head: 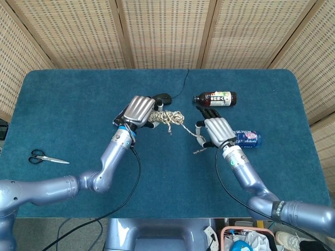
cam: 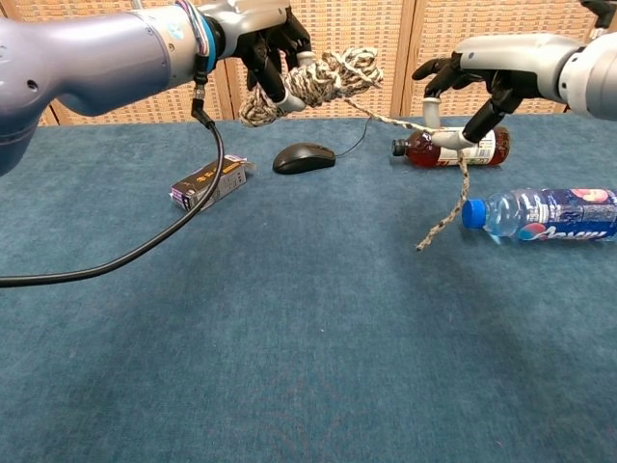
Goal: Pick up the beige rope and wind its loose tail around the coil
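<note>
Holding the beige rope (cam: 313, 77) up in the air, your left robot hand (head: 138, 111) has its fingers wrapped around the lumpy coil, high above the blue surface (cam: 289, 318). In the head view the coil sits just beside that robot hand, close to the black mouse (cam: 303, 157).

From the coil, the loose tail (cam: 445, 207) runs across to your right robot hand (cam: 482, 82). You pinch the tail there between the thumb and a finger, while the other fingers stay spread out. Past the pinch, the frayed end of the tail hangs down, near the cap of the water bottle. You can see the stretch between your two robot hands slanting down from left to right.

Behind your right robot hand lies a brown bottle (head: 215, 98) on its side. A clear water bottle (cam: 545, 214) with a blue cap lies on its side too, nearer to you. A small box (cam: 209, 183) rests on the surface under your left arm. Far off on the left edge lie black scissors (head: 46, 157).
</note>
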Available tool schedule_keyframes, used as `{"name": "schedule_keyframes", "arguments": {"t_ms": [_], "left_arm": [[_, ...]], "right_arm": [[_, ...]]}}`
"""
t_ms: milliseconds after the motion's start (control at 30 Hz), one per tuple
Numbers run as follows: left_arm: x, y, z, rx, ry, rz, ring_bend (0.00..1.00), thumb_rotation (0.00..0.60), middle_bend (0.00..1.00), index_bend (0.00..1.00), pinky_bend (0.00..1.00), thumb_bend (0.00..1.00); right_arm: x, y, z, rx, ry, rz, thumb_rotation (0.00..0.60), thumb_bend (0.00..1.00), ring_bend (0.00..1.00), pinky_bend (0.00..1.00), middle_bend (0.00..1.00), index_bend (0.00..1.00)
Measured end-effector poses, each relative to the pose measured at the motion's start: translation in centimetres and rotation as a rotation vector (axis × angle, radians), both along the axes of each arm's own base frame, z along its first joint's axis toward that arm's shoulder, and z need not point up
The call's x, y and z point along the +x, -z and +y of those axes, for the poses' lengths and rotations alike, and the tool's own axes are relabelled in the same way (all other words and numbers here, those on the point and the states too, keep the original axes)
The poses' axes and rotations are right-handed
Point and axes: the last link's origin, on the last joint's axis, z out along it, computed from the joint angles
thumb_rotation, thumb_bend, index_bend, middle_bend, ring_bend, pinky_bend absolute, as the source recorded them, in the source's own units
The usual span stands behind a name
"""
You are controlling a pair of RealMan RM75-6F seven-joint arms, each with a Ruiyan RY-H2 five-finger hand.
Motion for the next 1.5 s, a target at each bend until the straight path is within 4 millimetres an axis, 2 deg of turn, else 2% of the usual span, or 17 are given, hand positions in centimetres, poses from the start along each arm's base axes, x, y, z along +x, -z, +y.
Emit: {"name": "schedule_keyframes", "arguments": {"t_ms": [400,633,933,1000,1067,1133,1167,1200,1300,1500], "left_arm": [[1.0,1.0,-0.2,0.025,-0.020,0.009,0.45,0.600,0.52,0.65,0.58,0.42],[1.0,1.9,-0.3,0.030,-0.029,0.031,0.45,0.600,0.52,0.65,0.58,0.42],[0.5,2.2,-0.3,0.020,-0.045,0.018,0.45,0.600,0.52,0.65,0.58,0.42],[0.5,2.1,-0.3,0.020,-0.043,0.013,0.45,0.600,0.52,0.65,0.58,0.42],[0.6,1.9,-0.4,0.019,-0.036,0.011,0.45,0.600,0.52,0.65,0.58,0.42],[0.6,1.8,-0.5,0.019,-0.026,0.009,0.45,0.600,0.52,0.65,0.58,0.42],[0.6,1.8,-0.6,0.019,-0.022,0.009,0.45,0.600,0.52,0.65,0.58,0.42],[0.6,1.7,-0.6,0.020,-0.016,0.010,0.45,0.600,0.52,0.65,0.58,0.42],[0.4,1.5,-0.9,0.026,0.001,0.013,0.45,0.600,0.52,0.65,0.58,0.42],[-0.6,0.8,-1.6,0.043,0.029,0.014,0.45,0.600,0.52,0.65,0.58,0.42]], "right_arm": [[0.2,0.6,2.5,0.035,-0.031,0.001,0.600,0.52,0.00,0.03,0.00,0.69],[0.8,0.9,4.8,0.042,-0.088,0.017,0.600,0.52,0.00,0.03,0.00,0.69],[0.2,1.5,5.3,0.070,-0.087,0.040,0.600,0.52,0.00,0.03,0.00,0.67],[0.0,1.6,5.3,0.073,-0.084,0.042,0.600,0.43,0.00,0.03,0.00,0.60],[-0.1,1.6,5.3,0.079,-0.087,0.051,0.600,0.25,0.00,0.03,0.00,0.43],[-0.3,1.4,5.4,0.084,-0.087,0.060,0.600,0.05,0.00,0.01,0.00,0.20],[-0.3,1.4,5.4,0.085,-0.086,0.061,0.600,0.01,0.00,0.01,0.00,0.15],[-0.4,1.3,5.5,0.085,-0.084,0.060,0.600,0.00,0.00,0.00,0.00,0.09],[-0.7,0.7,5.6,0.071,-0.076,0.058,0.600,0.00,0.00,0.00,0.00,0.03],[-2.3,-1.2,6.3,-0.019,-0.094,0.091,0.600,0.00,0.00,0.00,0.00,0.02]]}}
